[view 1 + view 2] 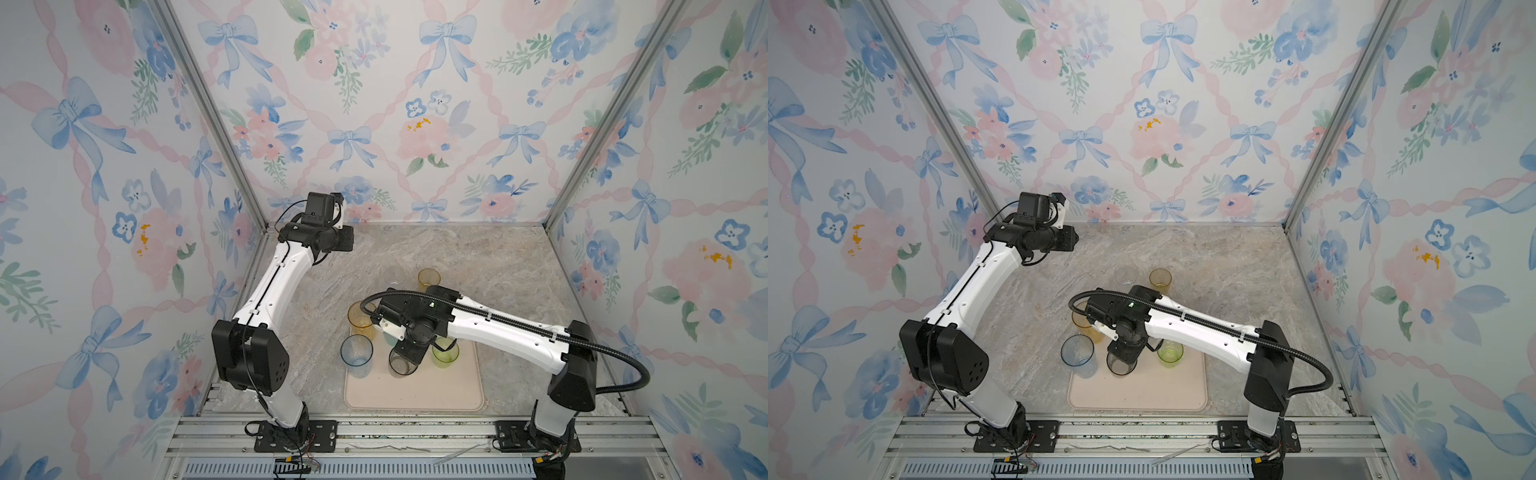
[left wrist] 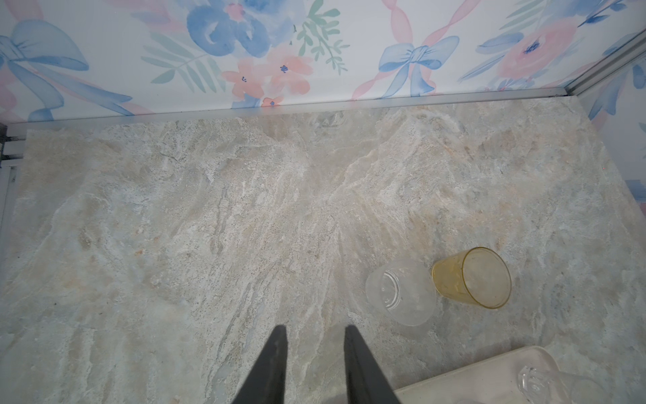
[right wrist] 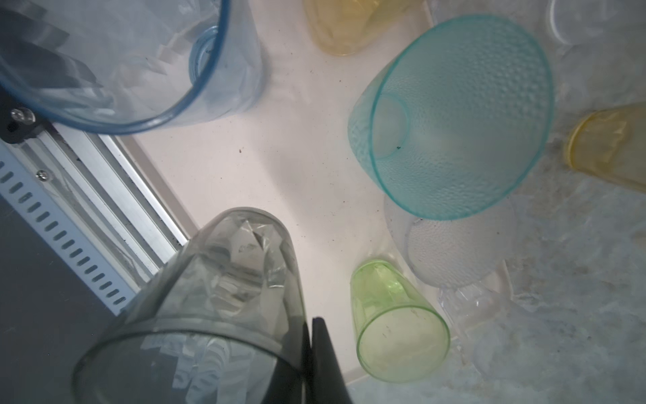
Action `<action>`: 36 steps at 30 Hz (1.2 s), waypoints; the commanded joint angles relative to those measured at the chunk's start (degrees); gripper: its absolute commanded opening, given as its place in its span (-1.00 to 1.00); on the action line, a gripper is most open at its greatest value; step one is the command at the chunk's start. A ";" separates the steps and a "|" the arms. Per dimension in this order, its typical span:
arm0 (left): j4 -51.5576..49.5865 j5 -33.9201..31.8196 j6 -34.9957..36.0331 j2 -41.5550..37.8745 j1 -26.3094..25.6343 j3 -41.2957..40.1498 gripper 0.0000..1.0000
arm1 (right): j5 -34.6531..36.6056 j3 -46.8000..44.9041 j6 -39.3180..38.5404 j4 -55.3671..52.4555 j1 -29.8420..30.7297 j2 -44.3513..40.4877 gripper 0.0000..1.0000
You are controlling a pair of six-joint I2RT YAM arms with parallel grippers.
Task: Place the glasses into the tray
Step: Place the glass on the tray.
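Note:
My right gripper (image 3: 309, 327) is shut on the wall of the smoky grey glass (image 3: 216, 280) (image 1: 402, 363), one finger inside and one outside. It holds the glass over the far part of the beige-pink tray (image 1: 415, 395) (image 1: 1138, 395). The pale blue glass (image 1: 356, 352) and the lime green glass (image 1: 445, 353) stand in the tray. The teal glass (image 3: 451, 115) stands at its far edge, mostly hidden under the arm in both top views. My left gripper (image 2: 314, 335) hangs open and empty over bare table at the back left.
A tall amber glass (image 1: 361, 313) stands by the tray's far left corner. A short amber glass (image 1: 429, 278) (image 2: 472, 278) and a clear one (image 2: 398, 295) sit further back. A frosted white glass (image 3: 454, 252) stands beside the lime one. Floral walls close in three sides.

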 commanded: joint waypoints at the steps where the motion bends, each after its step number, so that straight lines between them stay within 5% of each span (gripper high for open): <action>1: 0.10 1.27 1.65 -1.72 -0.01 1.33 -0.37 | 0.22 1.33 -1.79 1.62 0.90 2.46 -0.95; 15: 0.00 2.48 3.14 -3.21 1.00 1.03 -0.33 | 1.24 -0.03 -1.69 4.68 1.02 7.92 -0.92; 36: 0.00 2.35 3.09 -3.92 1.55 0.54 -0.32 | 3.18 -1.47 -0.95 5.87 0.84 2.33 -0.93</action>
